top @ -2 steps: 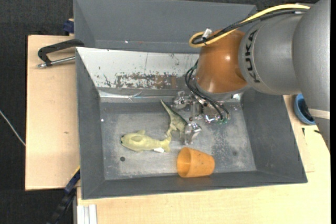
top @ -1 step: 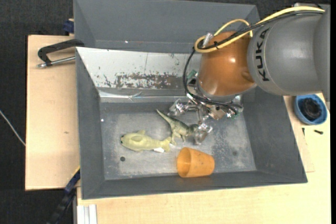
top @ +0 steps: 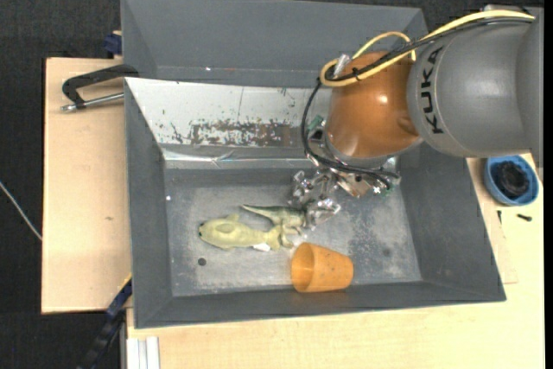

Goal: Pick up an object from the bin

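Gripper [top: 314,198] is hanging low in the middle of the grey bin [top: 389,246], under the orange wrist cover [top: 367,112] of the arm. It is sitting just over the right end of a pale green toy lizard [top: 238,231], which is lying flat on the bin floor with its body stretching to the left. Whether the gripper is spread or closed, I cannot tell. An orange cup [top: 321,268] is lying on its side near the front wall, just beside the lizard.
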### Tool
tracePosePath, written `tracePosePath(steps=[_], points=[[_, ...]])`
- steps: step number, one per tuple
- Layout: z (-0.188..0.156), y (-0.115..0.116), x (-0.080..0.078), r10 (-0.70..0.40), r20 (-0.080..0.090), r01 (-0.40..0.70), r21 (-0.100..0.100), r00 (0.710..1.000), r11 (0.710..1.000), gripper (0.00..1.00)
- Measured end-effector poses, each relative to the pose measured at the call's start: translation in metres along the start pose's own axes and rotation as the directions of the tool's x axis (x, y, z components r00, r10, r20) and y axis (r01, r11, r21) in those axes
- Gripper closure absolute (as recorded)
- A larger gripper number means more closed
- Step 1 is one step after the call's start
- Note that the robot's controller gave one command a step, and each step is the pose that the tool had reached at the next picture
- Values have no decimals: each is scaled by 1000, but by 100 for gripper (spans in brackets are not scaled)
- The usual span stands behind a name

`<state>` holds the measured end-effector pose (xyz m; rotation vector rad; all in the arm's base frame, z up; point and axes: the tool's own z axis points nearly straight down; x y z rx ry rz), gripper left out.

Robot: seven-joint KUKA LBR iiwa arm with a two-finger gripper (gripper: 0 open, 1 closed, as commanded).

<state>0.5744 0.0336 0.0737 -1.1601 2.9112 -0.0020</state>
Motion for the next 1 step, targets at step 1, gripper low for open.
tracePosePath(steps=[1], points=[[-143, -37, 27, -267, 2, 267, 5, 964, 964, 100]])
